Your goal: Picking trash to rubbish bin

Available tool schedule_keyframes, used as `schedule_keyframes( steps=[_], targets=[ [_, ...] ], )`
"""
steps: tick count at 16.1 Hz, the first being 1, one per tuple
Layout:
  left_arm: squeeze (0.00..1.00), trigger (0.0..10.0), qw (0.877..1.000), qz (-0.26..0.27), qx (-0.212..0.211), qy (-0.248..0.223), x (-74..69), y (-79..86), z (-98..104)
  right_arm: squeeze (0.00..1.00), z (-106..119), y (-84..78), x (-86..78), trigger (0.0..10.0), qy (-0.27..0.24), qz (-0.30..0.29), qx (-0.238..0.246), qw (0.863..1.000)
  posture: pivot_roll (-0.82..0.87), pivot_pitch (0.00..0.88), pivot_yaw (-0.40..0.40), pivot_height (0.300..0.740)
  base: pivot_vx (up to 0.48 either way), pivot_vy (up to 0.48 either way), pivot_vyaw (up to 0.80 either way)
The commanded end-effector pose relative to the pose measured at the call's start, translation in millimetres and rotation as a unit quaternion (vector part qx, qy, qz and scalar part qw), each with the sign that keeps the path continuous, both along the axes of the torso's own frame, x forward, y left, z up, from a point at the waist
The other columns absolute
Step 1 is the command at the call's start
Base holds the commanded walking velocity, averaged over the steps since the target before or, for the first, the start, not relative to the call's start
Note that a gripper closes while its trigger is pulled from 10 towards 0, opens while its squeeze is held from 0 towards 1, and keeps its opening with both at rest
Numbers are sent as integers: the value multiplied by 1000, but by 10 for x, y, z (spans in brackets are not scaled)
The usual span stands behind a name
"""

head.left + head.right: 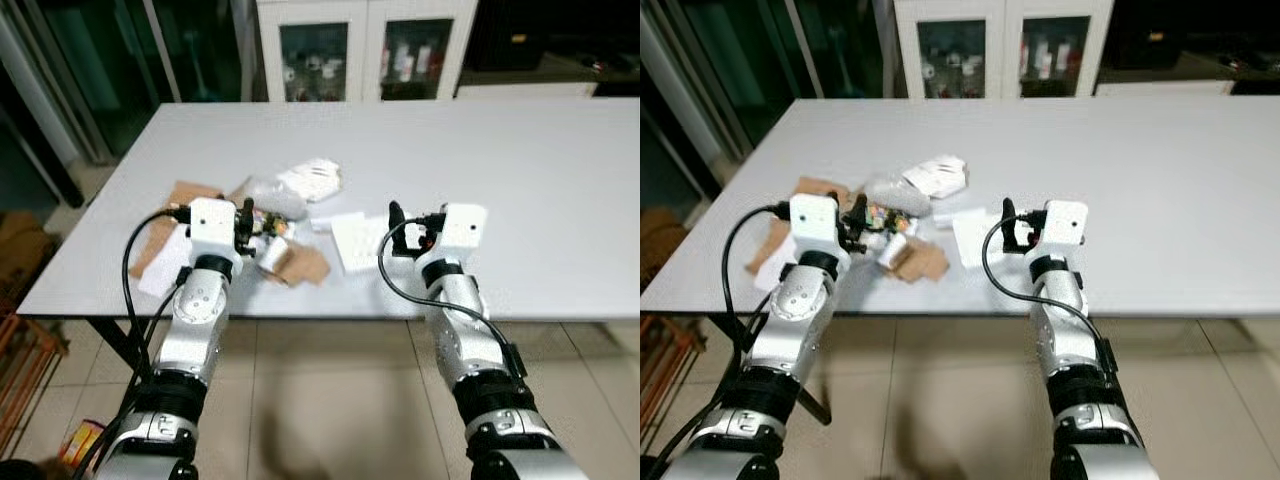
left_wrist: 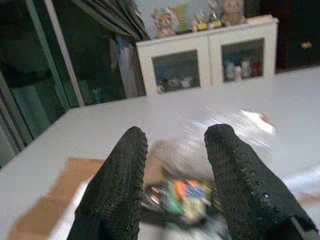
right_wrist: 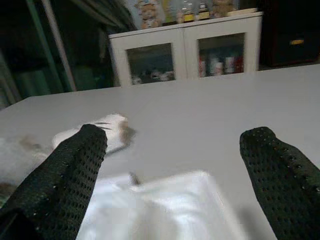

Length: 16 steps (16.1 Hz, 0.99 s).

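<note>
Both my grippers hover open, left gripper [image 1: 246, 222] over the trash pile [image 1: 275, 215] at eleven o'clock, right gripper [image 1: 395, 226] above white paper [image 1: 355, 240]; I'd lower squarely before pinching.

Silver arms, black cables, textured black fingers [image 2: 117, 195]

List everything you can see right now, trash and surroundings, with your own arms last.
Table: one, grey, in front.
Cardboard scraps: several, brown, left part of table.
Crumpled paper: one, white, behind the pile.
Clear plastic wrap: one, beside the crumpled paper.
Colourful wrapper: one, between the left fingers.
Flat white sheet: one, under the right gripper.
Cabinet: one, white, glass doors, behind table.
Left gripper: open, over the pile.
Right gripper: open wide, above the sheet.
</note>
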<state>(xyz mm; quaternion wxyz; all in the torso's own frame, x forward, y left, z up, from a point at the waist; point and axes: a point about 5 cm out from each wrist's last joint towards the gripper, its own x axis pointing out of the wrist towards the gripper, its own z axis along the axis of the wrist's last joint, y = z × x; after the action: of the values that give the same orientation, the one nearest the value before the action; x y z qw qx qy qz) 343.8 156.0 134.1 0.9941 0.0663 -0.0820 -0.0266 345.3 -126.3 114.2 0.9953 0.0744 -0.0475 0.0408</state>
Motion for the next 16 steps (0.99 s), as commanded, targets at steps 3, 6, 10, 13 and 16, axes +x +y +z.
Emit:
schedule_keyframes(
  steps=[3, 6, 10, 13, 16],
  targets=[
    [0, 10000, 1000, 5, 0, -8, 17, 49, 62, 0, 2, 92, -11, 10000, 2, 17, 1, 1000, 57, 0, 22, 740, 431, 0, 0],
    [0, 10000, 1000, 3, 0, -10, 3, 28, 69, 0, 14, 62, -11, 10000, -2, 14, 2, 1000, 56, 3, 15, 740, 435, 0, 0],
    [0, 10000, 999, -16, 1, -49, 5, -32, 276, 0, 14, 67, -13, 10000, -2, 16, 3, 1000, 60, 3, 7, 740, 435, 0, 0],
    [0, 10000, 994, -37, 22, -100, -28, -94, 515, 0, 3, 78, -12, 10000, 1, 19, 2, 1000, 64, 0, 6, 740, 117, 0, 0],
    [1000, 10000, 990, -82, 15, -112, -30, -194, 696, 0, -12, 81, -15, 10000, 4, 22, 1, 1000, 62, 0, 7, 740, 0, 0, 0]
  ],
)
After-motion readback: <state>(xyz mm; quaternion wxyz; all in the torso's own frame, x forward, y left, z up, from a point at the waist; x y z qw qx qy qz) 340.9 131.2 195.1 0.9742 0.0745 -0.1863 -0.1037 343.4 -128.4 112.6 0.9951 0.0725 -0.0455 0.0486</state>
